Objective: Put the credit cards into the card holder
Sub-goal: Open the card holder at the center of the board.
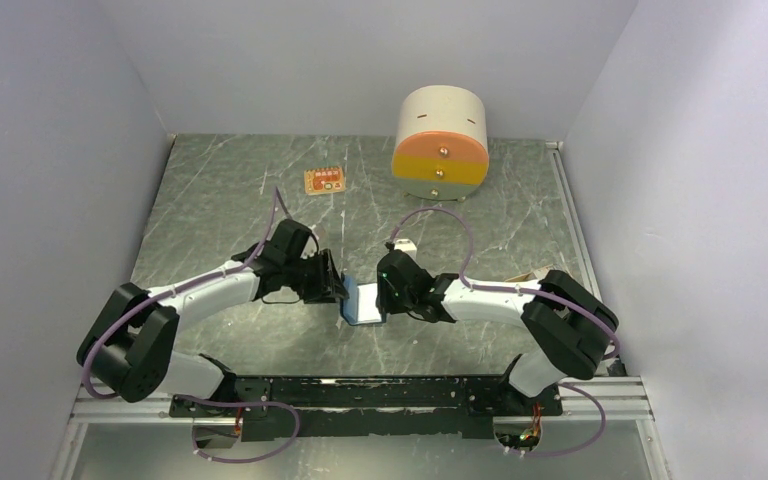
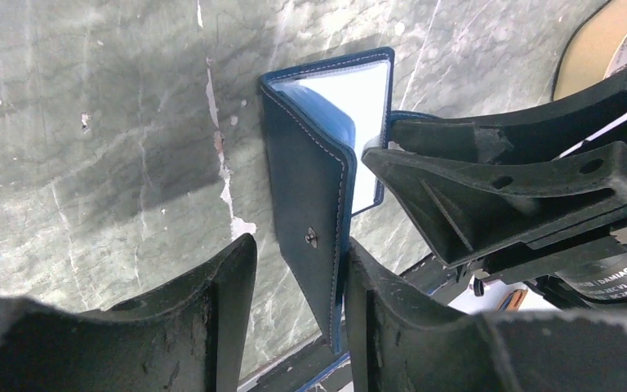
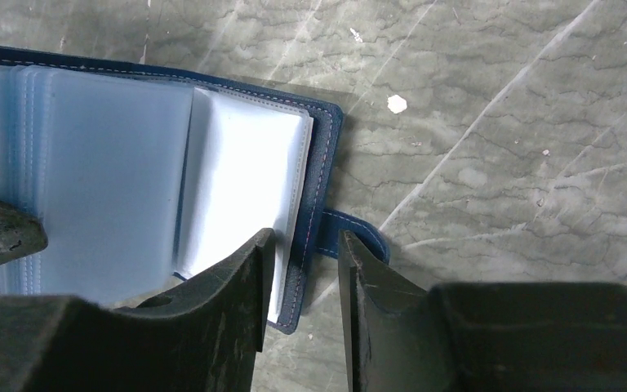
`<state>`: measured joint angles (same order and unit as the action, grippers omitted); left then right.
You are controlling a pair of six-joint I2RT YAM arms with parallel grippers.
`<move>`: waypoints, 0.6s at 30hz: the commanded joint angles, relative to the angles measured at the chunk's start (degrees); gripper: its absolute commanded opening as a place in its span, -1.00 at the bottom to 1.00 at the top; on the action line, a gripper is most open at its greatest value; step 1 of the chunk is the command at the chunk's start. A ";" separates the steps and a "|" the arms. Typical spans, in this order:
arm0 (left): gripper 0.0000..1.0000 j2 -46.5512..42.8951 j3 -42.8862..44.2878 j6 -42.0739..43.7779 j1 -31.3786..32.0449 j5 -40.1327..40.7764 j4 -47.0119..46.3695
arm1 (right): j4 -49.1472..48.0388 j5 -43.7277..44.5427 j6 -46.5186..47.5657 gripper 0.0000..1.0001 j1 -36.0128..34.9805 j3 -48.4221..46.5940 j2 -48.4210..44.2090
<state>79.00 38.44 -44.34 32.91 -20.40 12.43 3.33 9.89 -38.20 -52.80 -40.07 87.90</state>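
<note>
Card holder (image 1: 363, 303) lies open on the table (image 1: 210, 200), near-centre, between both grippers. Left gripper (image 2: 300, 269): jaws apart, the navy cover stands on edge between them, against one finger, not pinched. Right gripper (image 3: 304, 245): jaws partly closed astride the opposite cover edge by the strap; we cannot tell if they grip. Table is dark marble-look, with pale walls on three sides. Only the top view shows us the round drawer unit (image 1: 441, 143) and the orange tag (image 1: 325, 181), both well back. Both wrists show the clear sleeves inside. Only the left wrist shows the snap, plus a tan card (image 2: 600, 45) beyond.
</note>
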 commanded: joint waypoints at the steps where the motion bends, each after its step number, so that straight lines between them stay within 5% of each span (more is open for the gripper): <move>1: -0.02 -0.29 2.41 1.27 0.06 -0.10 0.23 | 0.54 1.23 1.10 -0.26 -0.31 -0.23 0.27; 3: -0.05 0.29 2.73 1.59 0.02 -1.44 -0.58 | 0.59 1.16 1.14 -0.26 -0.30 -0.47 0.37; 6: -0.36 0.26 2.12 1.65 0.04 -2.07 -2.42 | 0.62 1.16 1.19 -0.27 -0.25 -0.62 0.77; 18: -0.79 4.04 1.90 4.10 0.00 -0.26 -1.10 | 3.60 1.25 1.34 -0.16 -0.28 -2.66 -2.51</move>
<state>81.67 40.38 -42.11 32.82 -21.85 10.74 4.47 10.11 -37.26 -52.80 -40.47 87.72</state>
